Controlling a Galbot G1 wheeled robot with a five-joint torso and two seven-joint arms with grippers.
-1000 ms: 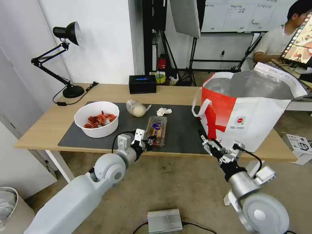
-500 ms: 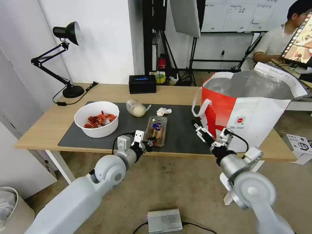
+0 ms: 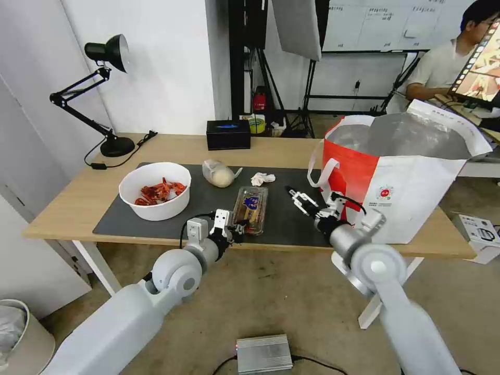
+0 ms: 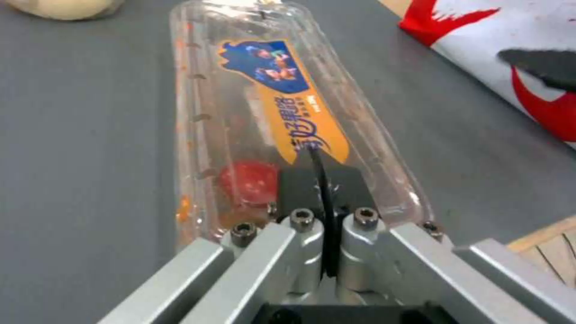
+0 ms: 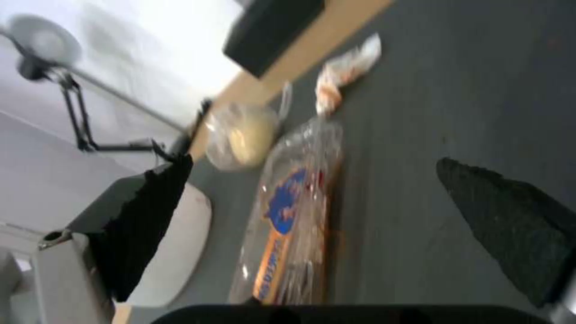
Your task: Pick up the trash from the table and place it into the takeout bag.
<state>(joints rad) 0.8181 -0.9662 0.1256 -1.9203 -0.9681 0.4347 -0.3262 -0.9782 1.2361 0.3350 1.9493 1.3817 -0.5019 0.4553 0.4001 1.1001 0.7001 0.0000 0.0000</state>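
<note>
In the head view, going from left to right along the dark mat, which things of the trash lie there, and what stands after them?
White bowl of red scraps → knotted clear bag → clear clamshell tray → right gripper → takeout bag.

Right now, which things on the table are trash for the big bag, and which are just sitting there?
For the job:
white bowl of red scraps
clear clamshell tray, left pincer at its near end
knotted bag with pale lump
crumpled tissue
takeout bag
right pincer, open over the mat

Just sitting there:
black tissue box
desk lamp
</note>
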